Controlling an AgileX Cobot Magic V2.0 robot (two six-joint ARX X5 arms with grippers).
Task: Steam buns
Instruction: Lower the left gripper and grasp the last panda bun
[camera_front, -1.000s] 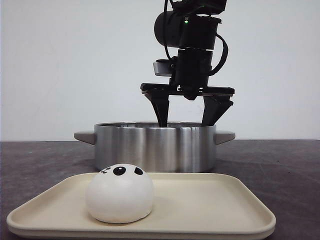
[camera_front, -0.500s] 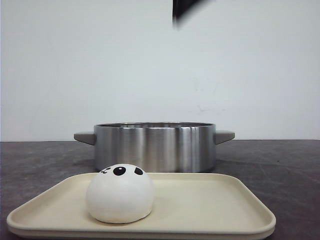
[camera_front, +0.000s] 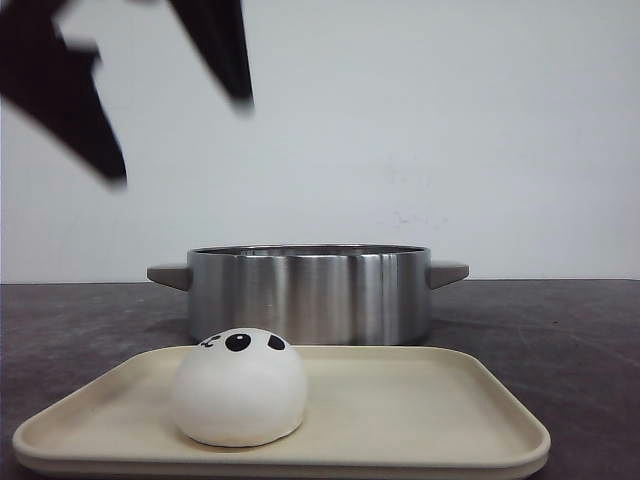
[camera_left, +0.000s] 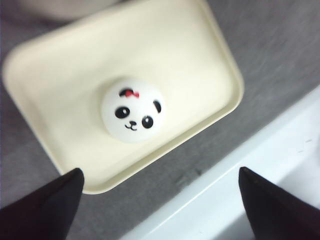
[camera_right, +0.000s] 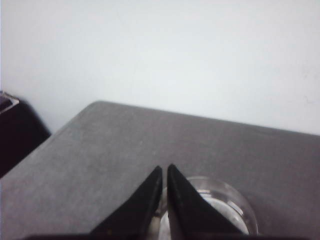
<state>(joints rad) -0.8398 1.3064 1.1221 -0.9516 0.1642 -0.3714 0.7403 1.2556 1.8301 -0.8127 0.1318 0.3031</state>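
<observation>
Your left end effector (camera_front: 175, 140) shows blurred at the upper left of the front view, fingers spread wide with nothing between them. In its wrist view the two dark fingertips (camera_left: 47, 200) sit at the lower corners, far apart, above the tray (camera_left: 210, 65). One bun (camera_front: 239, 388) rests on the cream tray (camera_front: 420, 410) at the lower left of center in the front view, panda face up and clear of the rim. Behind the tray stands the steel pot (camera_front: 308, 292) on the dark surface (camera_front: 560, 330). Your right end effector (camera_right: 164, 172) has its fingers pressed together, holding nothing, with the pot (camera_right: 227, 200) below the tips at the bottom of its wrist view.
</observation>
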